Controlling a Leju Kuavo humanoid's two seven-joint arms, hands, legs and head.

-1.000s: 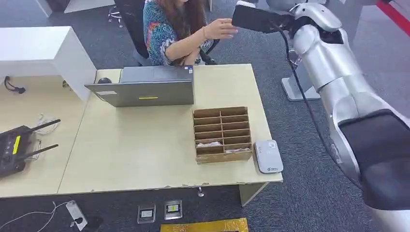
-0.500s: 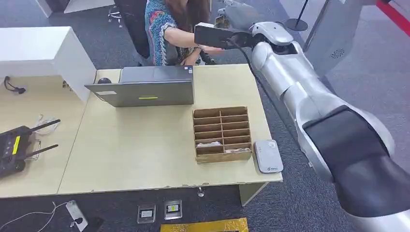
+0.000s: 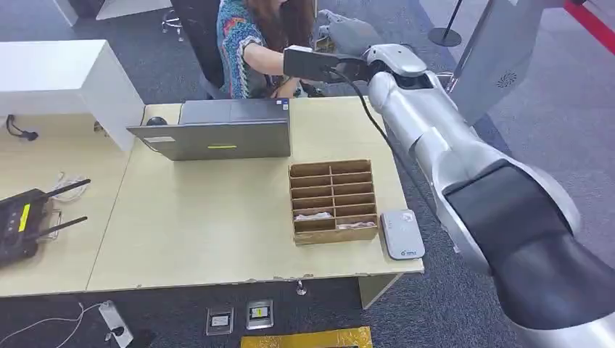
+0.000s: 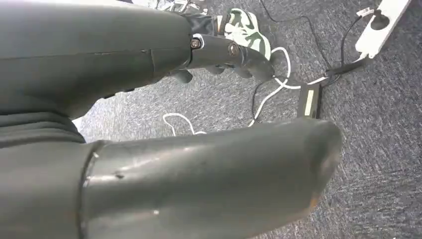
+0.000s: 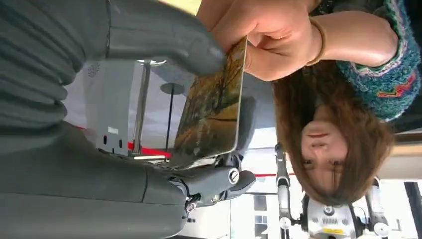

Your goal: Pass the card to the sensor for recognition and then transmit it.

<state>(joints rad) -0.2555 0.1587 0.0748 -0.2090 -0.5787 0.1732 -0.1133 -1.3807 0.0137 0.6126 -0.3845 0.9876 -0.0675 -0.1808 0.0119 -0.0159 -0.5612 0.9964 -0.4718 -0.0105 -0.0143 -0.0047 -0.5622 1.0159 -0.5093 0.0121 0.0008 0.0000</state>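
**Card at the handover, between thumb and fingers**

Card (image 5: 211,107) sits between right hand's (image 5: 99,99) thick thumb and darker fingers (image 5: 219,181), apparently pinched, with person's hand (image 5: 271,37) gripping far edge. Thin, stiff, light, glossy-looking, so probably slippery: best pinched flat on both faces near an edge. Left hand (image 4: 164,164) over carpet, holding nothing visible; finger state unclear.

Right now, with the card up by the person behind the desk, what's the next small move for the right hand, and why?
Probably let the right hand ease its grip and release the card. The person's hand already grips the card's far edge, so both hold it at once. I would keep the arm where it is until the card is taken.
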